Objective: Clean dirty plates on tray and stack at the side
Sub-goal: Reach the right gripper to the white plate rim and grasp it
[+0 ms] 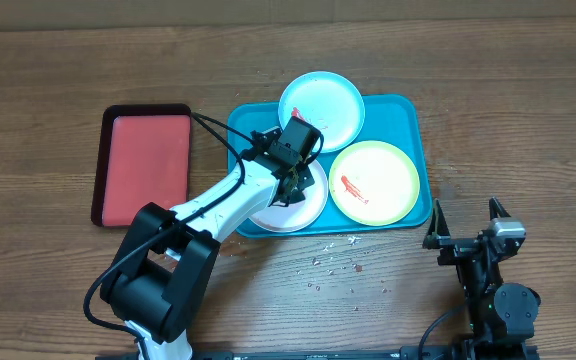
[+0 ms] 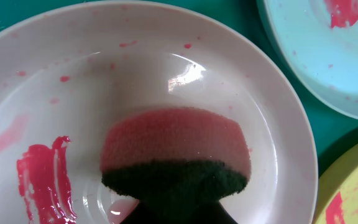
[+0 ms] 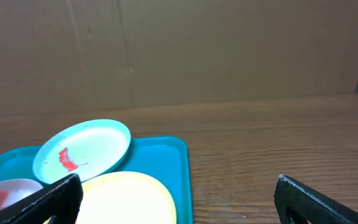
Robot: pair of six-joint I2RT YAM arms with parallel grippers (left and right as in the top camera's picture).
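left pincer — pinching sponge over white plate | right pincer — spread, beside tray

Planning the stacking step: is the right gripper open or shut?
Open. The right gripper has its two fingers spread wide apart, with nothing held between them.

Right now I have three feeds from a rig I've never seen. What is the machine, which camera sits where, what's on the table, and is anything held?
Two robot arms with two-finger grippers work at a wooden table. The overhead view looks straight down; the other two ride on the wrists. A teal tray holds the light blue plate, white plate and yellow-green plate, all sauce-smeared. A red tray lies beside it. The left gripper holds a pink sponge, dark scrub side, over the white plate. The right gripper is open and empty.
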